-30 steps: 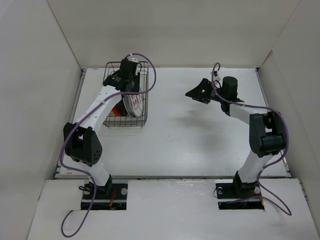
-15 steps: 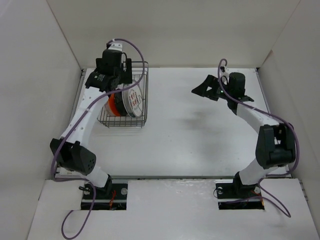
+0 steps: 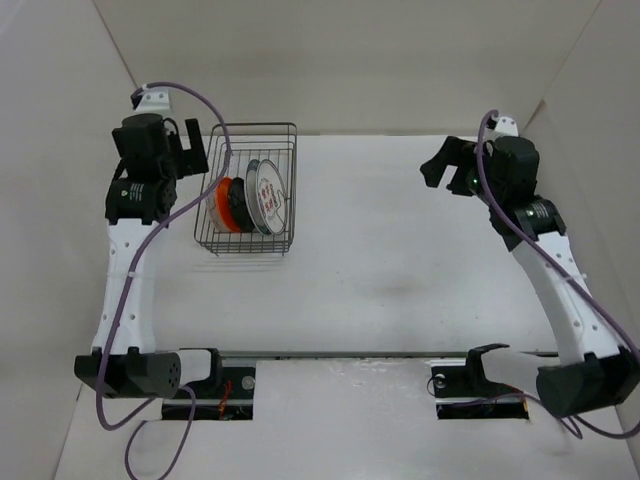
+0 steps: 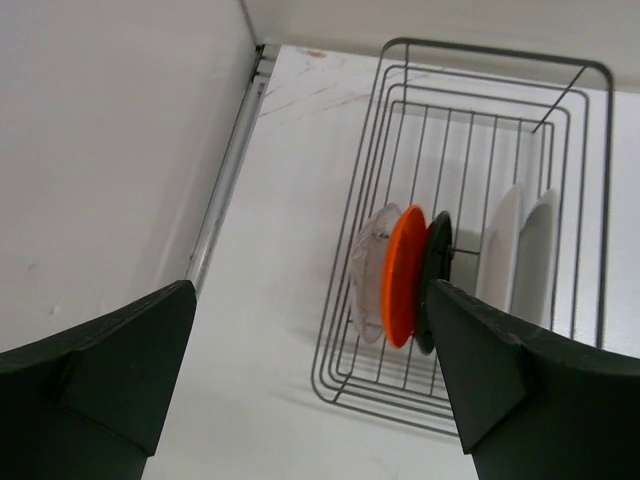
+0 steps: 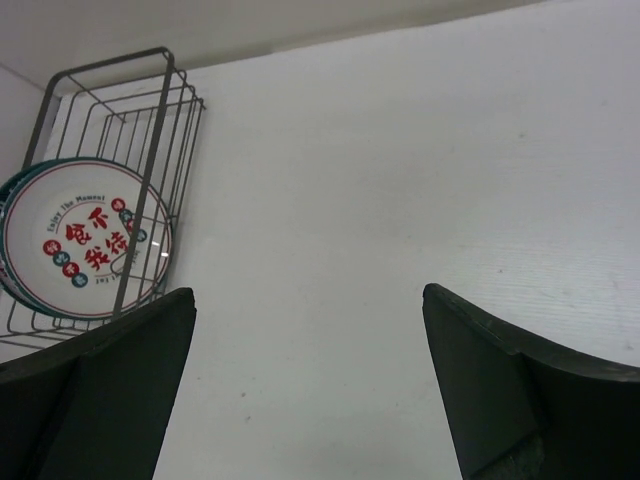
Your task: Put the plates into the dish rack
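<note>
Now the left claw (image 4: 310,300) is hanging beside the white side wall (image 3: 60,150), off to the left of the dark wire dish rack (image 3: 255,125). A second ago it was right over the rack, so it is pulling away. Its two fingers are spreading wide and holding nothing.

Inside the rack, five plates are standing on their edges in a row. From the left they are the clear plastic round plate (image 4: 368,270), the shiny orange round plate (image 4: 405,275), the shiny black round plate (image 4: 438,250), the white plate with the blue-green rim (image 4: 503,250), and the white plate with red marks (image 5: 85,245). No plate is lying on the white desk (image 3: 400,250), so I am thinking the job is done.

Right of the rack, the desk is giving lots of open room. The right claw (image 5: 308,292) is moving back too, from the middle toward the far right corner. It is also open wide and carrying nothing.

Both arms are sitting close to the walls now. I am guessing they should be moving gently there so they are not bumping the sides. The rack wires are near the left claw.
</note>
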{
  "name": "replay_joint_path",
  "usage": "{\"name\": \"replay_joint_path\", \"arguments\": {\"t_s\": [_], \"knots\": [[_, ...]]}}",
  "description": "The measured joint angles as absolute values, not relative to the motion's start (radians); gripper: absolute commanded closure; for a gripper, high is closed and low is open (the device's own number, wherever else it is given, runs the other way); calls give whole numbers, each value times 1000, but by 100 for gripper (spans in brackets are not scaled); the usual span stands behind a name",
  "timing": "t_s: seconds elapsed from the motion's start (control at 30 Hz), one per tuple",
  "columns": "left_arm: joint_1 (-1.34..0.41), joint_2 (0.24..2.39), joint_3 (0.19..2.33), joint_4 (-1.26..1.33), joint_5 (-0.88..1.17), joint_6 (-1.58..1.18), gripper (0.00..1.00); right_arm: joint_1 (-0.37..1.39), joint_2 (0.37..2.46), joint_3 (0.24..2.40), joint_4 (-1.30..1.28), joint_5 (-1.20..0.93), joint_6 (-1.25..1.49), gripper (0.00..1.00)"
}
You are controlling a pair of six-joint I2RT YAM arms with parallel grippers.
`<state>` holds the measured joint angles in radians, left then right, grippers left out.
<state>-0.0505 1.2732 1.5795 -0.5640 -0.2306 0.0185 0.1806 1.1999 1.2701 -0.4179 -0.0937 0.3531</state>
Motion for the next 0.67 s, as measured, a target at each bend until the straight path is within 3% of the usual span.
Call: {"name": "replay_joint_path", "arguments": {"t_s": [0.3, 0.67], "knots": [[245, 1189, 1433, -566, 39, 49, 0, 231, 960, 1348, -645, 123, 316, 0], [440, 991, 1268, -565, 215, 64, 0, 318, 786, 1349, -761, 257, 301, 0]]}}
